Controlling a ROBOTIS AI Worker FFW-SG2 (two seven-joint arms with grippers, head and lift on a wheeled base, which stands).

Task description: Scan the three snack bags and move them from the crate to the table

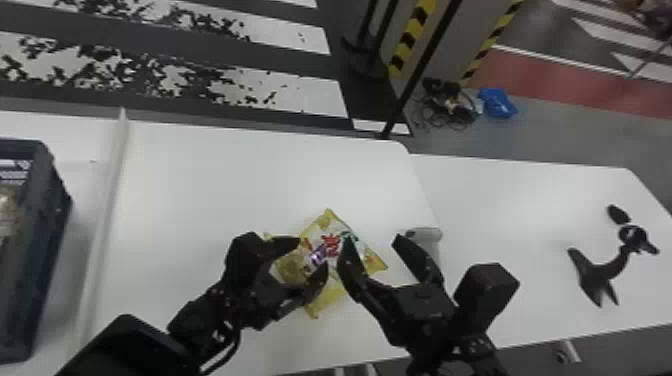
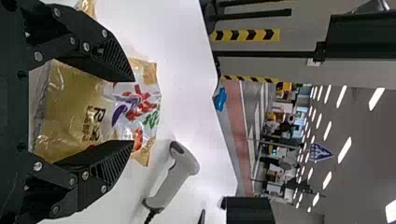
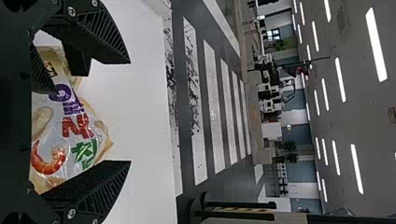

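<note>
Left pincer [image 1: 310, 259] and right pincer [image 1: 376, 242] both spread open at a snack bag [image 1: 327, 245]

Printed face up, the bag lies between the left one's parted fingers, over the white counter [image 1: 200, 175], its long axis running from near left to far right (whether the two touch, I can't tell). Crinkled, glossy film, yellow and pale, pillowy, with pointed corners. Just beyond the right pincer sits a smooth, pale scanner [image 1: 431, 239]; far left, a rigid, dark, straight-walled crate [image 1: 30, 280]
</note>
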